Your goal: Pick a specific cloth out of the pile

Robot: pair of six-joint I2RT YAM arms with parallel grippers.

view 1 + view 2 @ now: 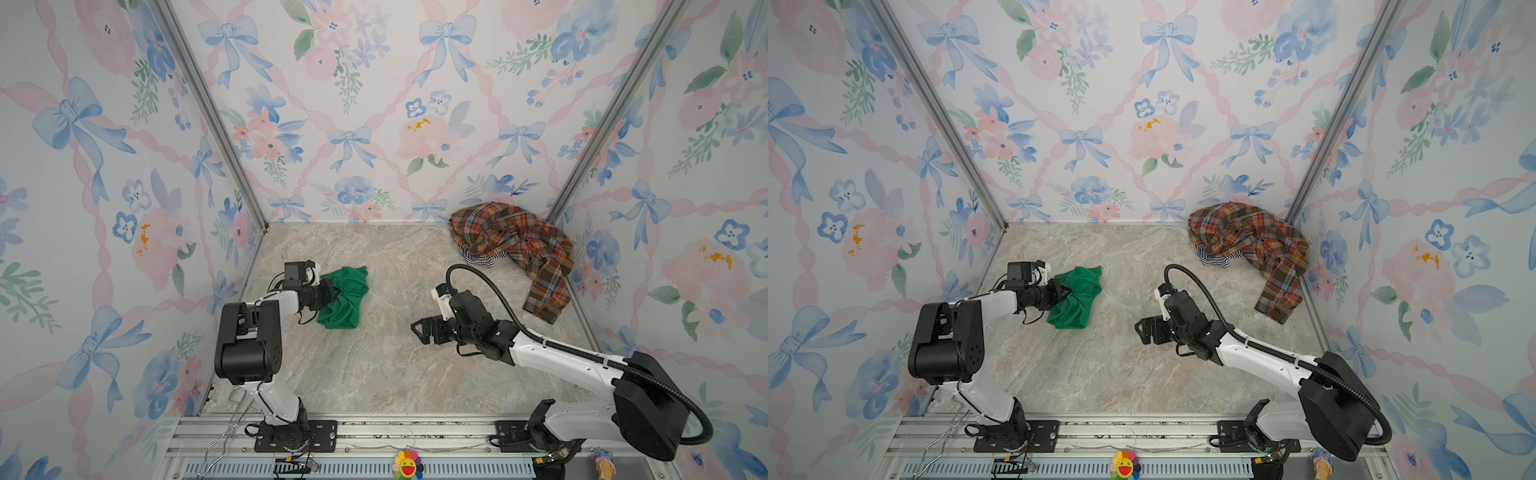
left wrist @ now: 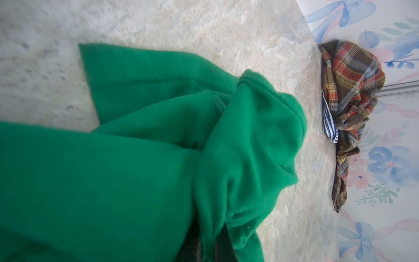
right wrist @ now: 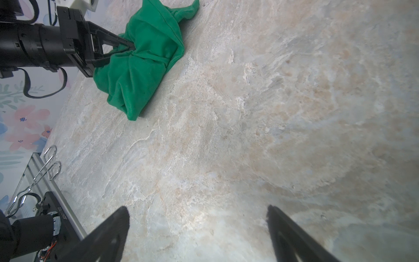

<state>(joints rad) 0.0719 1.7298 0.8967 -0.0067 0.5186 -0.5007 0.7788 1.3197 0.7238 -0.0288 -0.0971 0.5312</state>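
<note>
Well apart from the pile [image 1: 511,241], over on the L side of the tabletop [image 1: 374,374], lies the green cloth [image 1: 347,299], bunched up where it is gripped, lower folds on the surface. L arm: elbow raised, forearm reaching roughly level, wrist pointing toward the pile's side. L pincer [image 3: 132,47] is clamped tight on a gathered fold of the cloth. R arm: stretched low from its base, forearm angled away from the pile. R pincer [image 1: 415,330] points toward the cloth w/ jaws spread wide, nothing between them, over bare tabletop. Both wrist views show the L fingers [image 3: 113,39] pinching the fabric; in both top views the tips are buried in green. L wrist view alone gives the pile close up: a striped piece [image 2: 328,122] peeks from under the plaid shirt [image 2: 353,74], against the wall.
</note>
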